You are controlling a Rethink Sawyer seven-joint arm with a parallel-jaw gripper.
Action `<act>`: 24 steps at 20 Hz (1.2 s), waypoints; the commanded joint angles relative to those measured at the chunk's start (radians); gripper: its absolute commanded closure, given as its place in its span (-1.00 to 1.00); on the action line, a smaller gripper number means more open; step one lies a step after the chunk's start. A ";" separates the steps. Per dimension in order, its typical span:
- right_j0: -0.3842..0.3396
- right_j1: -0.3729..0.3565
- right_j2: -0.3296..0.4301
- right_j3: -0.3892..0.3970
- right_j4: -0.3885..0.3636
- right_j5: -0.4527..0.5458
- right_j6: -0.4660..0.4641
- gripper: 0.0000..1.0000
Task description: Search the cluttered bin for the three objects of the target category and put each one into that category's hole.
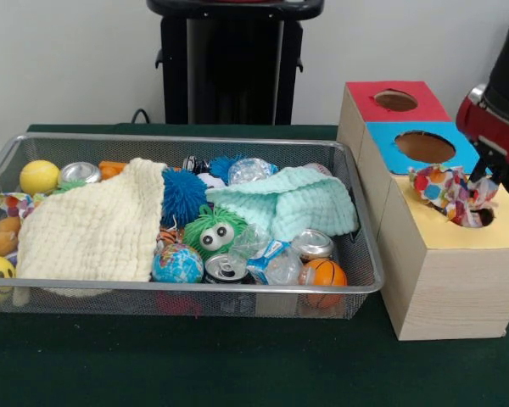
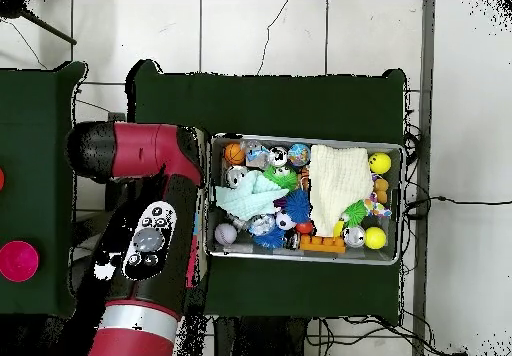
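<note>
Multicoloured polka-dot cloth (image 1: 450, 192) bunched at the yellow hole (image 1: 479, 217), partly inside.

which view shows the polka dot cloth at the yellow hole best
The front view. There the polka dot cloth is bunched at the yellow hole of the wooden box, partly in it, under the end effector. In the overhead view the red arm covers the cloth and most of the box.

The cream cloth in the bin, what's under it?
The cream cloth drapes over the left half of the wire bin. Around its edges a yellow ball, a can and a globe ball show. Whatever lies beneath it is covered.
</note>
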 commanded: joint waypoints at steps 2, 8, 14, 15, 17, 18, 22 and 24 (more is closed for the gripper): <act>0.023 0.171 0.018 -0.011 0.044 -0.033 0.351 1.00; 0.013 0.252 0.074 0.034 0.100 -0.246 0.306 1.00; 0.055 0.304 0.015 0.014 0.118 -0.290 0.342 1.00; 0.055 0.306 0.013 0.011 0.125 -0.278 0.333 1.00; 0.054 0.303 0.012 0.021 0.137 -0.288 0.308 -1.00; 0.053 0.300 0.015 0.026 0.138 -0.295 0.305 -1.00; 0.049 0.294 0.017 0.036 0.143 -0.311 0.291 -1.00; 0.046 0.292 0.016 0.034 0.149 -0.295 0.283 -1.00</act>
